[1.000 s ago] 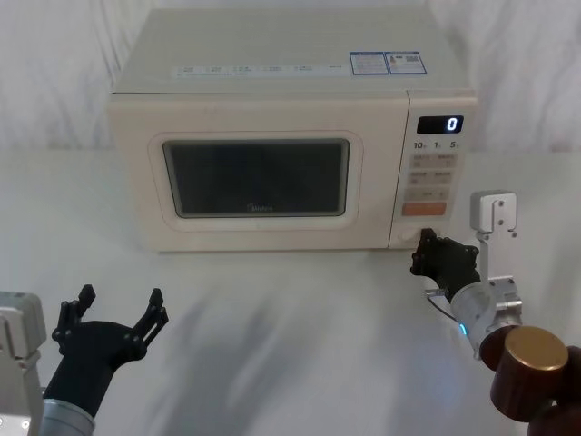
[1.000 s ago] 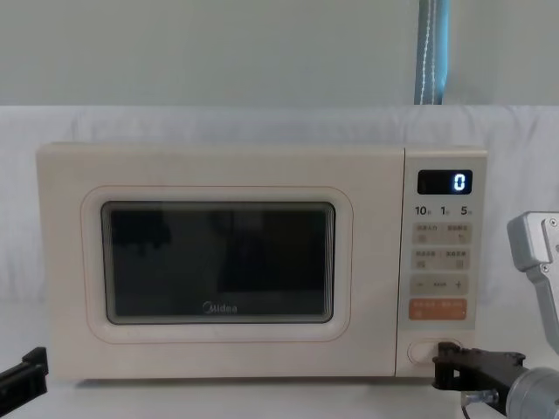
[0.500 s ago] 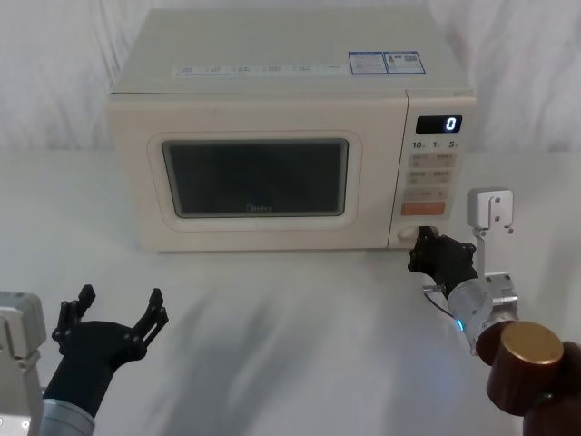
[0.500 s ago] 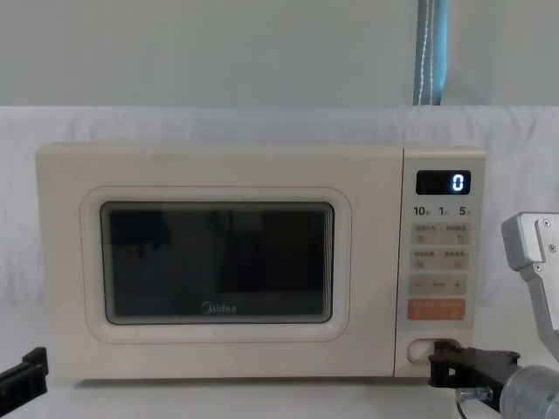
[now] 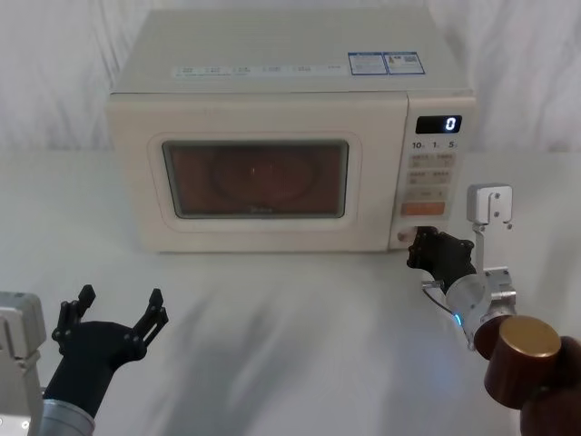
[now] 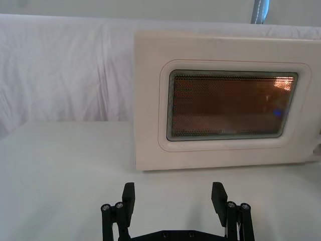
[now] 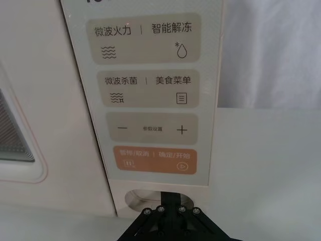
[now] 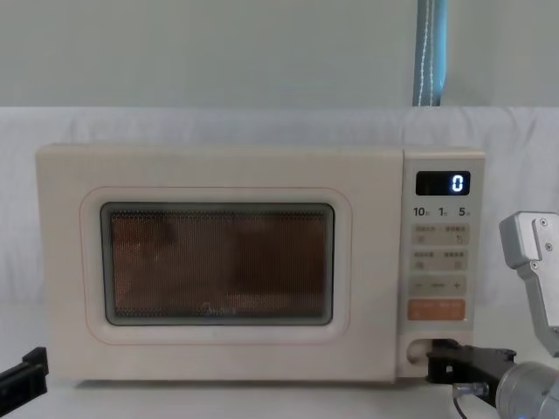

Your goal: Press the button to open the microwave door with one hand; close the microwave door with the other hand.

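Because the right gripper (image 5: 424,247) is driven nose-first into the button (image 8: 417,351) at the foot of the control panel, the press looks to be landing: the cavity behind the window is lit orange, though the microwave door (image 5: 255,177) sits flush with no gap I can make out. In the right wrist view the 2 fingers are drawn together into a single tip (image 7: 170,208) touching the cream key, just under the orange key (image 7: 154,160); the jaws read as closed on nothing.

The microwave (image 5: 290,136) stands square to the robot on the table (image 5: 300,345), its door taking the left and middle of the front, long axis running side to side. The left gripper (image 5: 113,313) hovers low over the table ahead of the door's left end, fingers spread wide and empty, well apart from the panel. That is the relation the closing move turns on: the door lies straight ahead of those open jaws, its right end close to the right gripper. Which edge carries the hinge I cannot tell
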